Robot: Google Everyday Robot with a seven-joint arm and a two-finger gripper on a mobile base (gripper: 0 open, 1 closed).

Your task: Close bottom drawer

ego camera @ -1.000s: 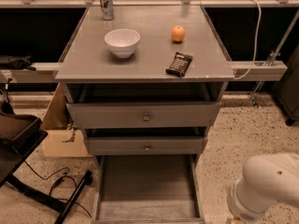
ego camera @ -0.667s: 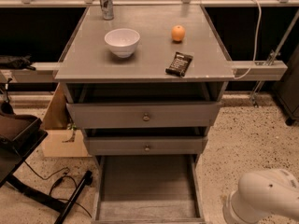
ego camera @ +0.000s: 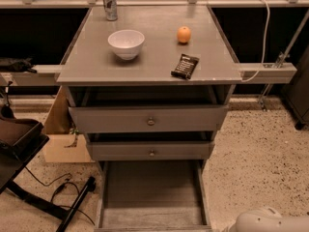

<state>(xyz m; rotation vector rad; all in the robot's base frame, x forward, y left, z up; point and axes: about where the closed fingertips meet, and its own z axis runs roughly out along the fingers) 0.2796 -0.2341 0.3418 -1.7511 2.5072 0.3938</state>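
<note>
**A:** Camera view, item one: where is the bottom drawer (ego camera: pixel 152 192)?

**B:** Lowest position in the grey cabinet (ego camera: pixel 96 69). It is pulled far out toward the viewer. Its worn grey floor is exposed and nothing lies on it. The front panel sits at the lower edge of the view, and its knob cannot be seen.

**A:** And the two drawers above it?

**B:** The middle drawer (ego camera: pixel 150 151) stands slightly out, with a small round knob at centre. The top drawer (ego camera: pixel 147 119) has the tallest front and also stands partly out, with a dark gap above it.

**A:** The gripper?

**B:** Out of view. Only a white rounded section of the robot arm (ego camera: pixel 270 222) shows, in the lower right corner, just right of the open drawer's front corner and apart from it. Whether the gripper is spread or pressed together cannot be told.

**A:** Items on the cabinet top?

**B:** A white bowl (ego camera: pixel 126 43) left of centre. An orange (ego camera: pixel 183 34) to its right, well apart. A dark snack bar (ego camera: pixel 185 65) near the front right edge. A metal can (ego camera: pixel 110 2) upright at the back left.

**A:** Surroundings?

**B:** A cardboard box (ego camera: pixel 60 141) beside the cabinet on the left, a black stand (ego camera: pixel 21 146) further left with cables (ego camera: pixel 53 190) on the speckled floor (ego camera: pixel 251 158), and a white cord (ego camera: pixel 264 33) hanging at the right.
</note>
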